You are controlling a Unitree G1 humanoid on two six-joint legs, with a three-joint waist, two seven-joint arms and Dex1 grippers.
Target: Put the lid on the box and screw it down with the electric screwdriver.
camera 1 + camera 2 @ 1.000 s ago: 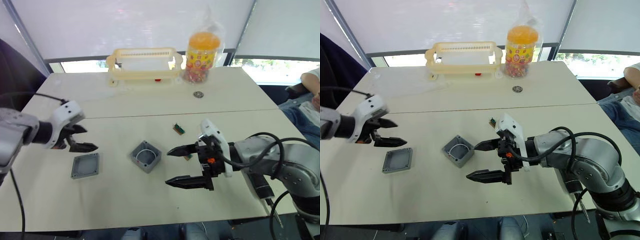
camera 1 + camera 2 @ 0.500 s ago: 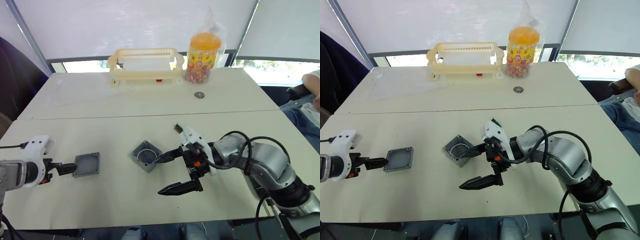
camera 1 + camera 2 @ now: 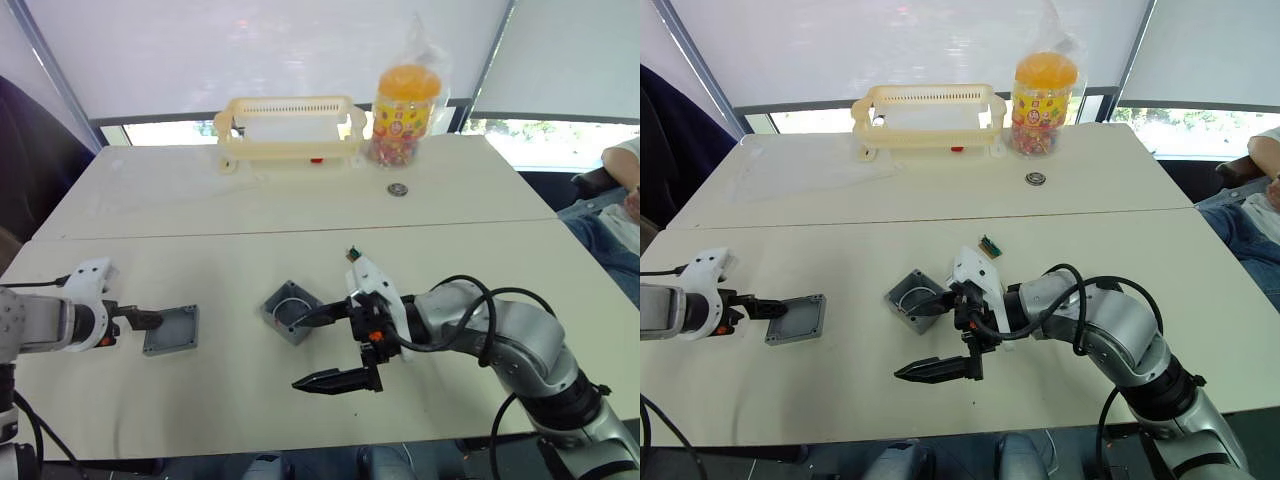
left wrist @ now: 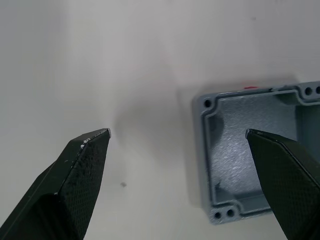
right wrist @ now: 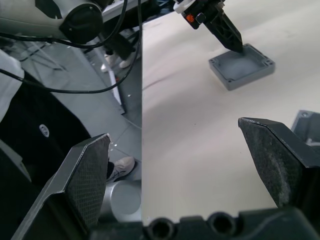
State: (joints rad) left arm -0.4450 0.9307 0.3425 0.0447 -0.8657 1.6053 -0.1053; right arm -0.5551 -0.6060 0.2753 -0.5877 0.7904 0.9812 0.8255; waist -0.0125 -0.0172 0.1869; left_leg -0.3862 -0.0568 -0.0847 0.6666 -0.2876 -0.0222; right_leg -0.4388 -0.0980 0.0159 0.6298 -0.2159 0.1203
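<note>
the flat thin grey square plastic lid lies on the cream worktop toward the robot's left, its ribbed inner face up, with small screw holes at its corners visible in the left wrist view. the left gripper sits low at the lid's left edge, fingers spread wide; in the left wrist view one black fingertip is over the lid's panel and the other is over bare worktop beside it, so the lid's edge lies between them. whether either finger touches the lid cannot be told.

the small grey square hollow plastic box stands open side up near the middle of the worktop, well apart from the lid, a pale ring showing inside it. the right gripper is just to the box's right, opened wide and holding nothing: its upper black finger reaches to the box's near corner, its lower finger points out over bare worktop.

a small green chip-like piece lies just behind the right gripper's white wrist housing. at the far side of the worktop stand a cream slatted plastic basket, an orange-lidded clear jar of coloured sweets and a small round metal ring. a person's arm and knee show at the right edge.
</note>
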